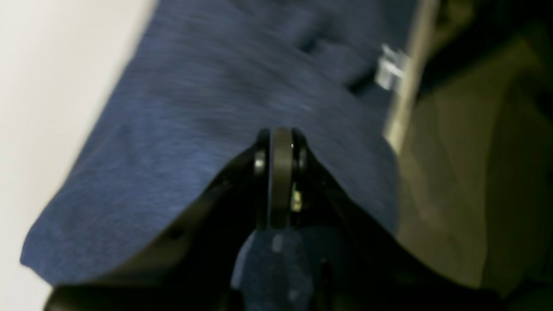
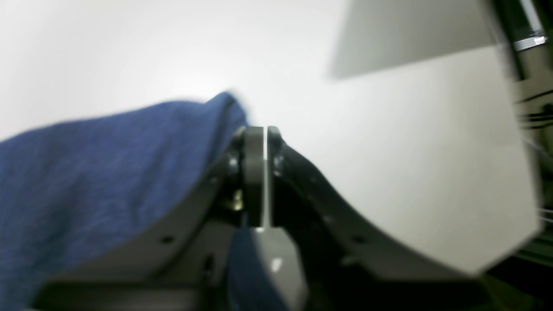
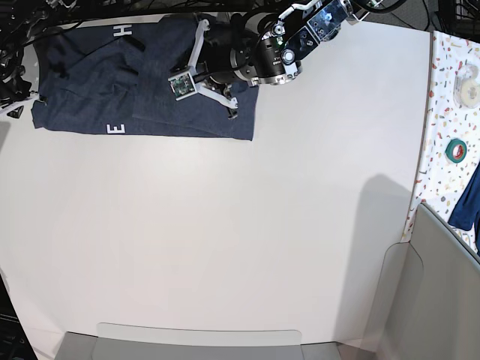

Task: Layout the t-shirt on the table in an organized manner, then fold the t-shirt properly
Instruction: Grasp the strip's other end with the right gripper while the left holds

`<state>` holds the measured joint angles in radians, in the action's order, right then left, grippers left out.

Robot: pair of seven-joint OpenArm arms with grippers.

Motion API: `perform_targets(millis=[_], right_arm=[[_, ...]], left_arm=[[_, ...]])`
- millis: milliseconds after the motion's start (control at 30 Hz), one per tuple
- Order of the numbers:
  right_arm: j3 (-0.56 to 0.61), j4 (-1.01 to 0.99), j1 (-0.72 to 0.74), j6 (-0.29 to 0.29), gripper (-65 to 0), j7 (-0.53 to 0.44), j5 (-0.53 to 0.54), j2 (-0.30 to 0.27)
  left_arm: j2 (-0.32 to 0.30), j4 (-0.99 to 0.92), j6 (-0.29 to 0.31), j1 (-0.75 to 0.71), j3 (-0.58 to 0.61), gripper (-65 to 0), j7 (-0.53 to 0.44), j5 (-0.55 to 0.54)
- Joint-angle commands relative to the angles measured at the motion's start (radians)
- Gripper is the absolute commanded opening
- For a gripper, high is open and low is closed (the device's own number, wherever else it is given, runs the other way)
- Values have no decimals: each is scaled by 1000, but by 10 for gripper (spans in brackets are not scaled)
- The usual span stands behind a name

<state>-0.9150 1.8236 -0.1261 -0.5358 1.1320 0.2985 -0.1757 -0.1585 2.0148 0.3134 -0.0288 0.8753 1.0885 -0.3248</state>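
The dark navy t-shirt (image 3: pixel 82 90) lies at the table's (image 3: pixel 225 240) far left corner, partly doubled over, with white letters showing. My left arm (image 3: pixel 247 56) reaches over its right part. In the left wrist view my left gripper (image 1: pixel 281 140) is shut and empty, with the t-shirt (image 1: pixel 194 108) well below the fingers. My right gripper (image 2: pixel 264 134) is at the t-shirt's (image 2: pixel 86 172) left corner. Its jaws stand a narrow slit apart, with the cloth well below the fingers. In the base view dark parts and a white tip of the right gripper (image 3: pixel 16 107) show at the frame's left edge.
A confetti-speckled surface (image 3: pixel 442 112) borders the table's right side, carrying a white tape roll (image 3: pixel 469 71), a green tape roll (image 3: pixel 456 150) and a blue cloth (image 3: pixel 469 199). Grey panels stand at the front edge (image 3: pixel 202 341) and front right (image 3: pixel 442 300). The table's far edge runs just behind the shirt.
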Motion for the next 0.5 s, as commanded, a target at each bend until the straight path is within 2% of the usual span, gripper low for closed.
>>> perform_targets(millis=[0,100,300,367,467], right_arm=[[-19,20,6,-5,-531,9,37,-34],[-66,20,-7,-5,-428,62,173,-74],[-143,-8,-94,-8,-251,170,468,-134],[-148,-43,-129,-8,-222,194,568,-155],[-148,-129,-182,-14,-218,201,695,-178]], left_arm=[[20,16,7,-1,-14,-650,-21,-17],[27,13,7,-7,-44,-642,-21,-17],[24,11,7,-7,-49,-564,-21,-17],[26,10,7,-7,-49,-556,-21,-17],[26,10,7,-7,-49,-552,-21,-17]])
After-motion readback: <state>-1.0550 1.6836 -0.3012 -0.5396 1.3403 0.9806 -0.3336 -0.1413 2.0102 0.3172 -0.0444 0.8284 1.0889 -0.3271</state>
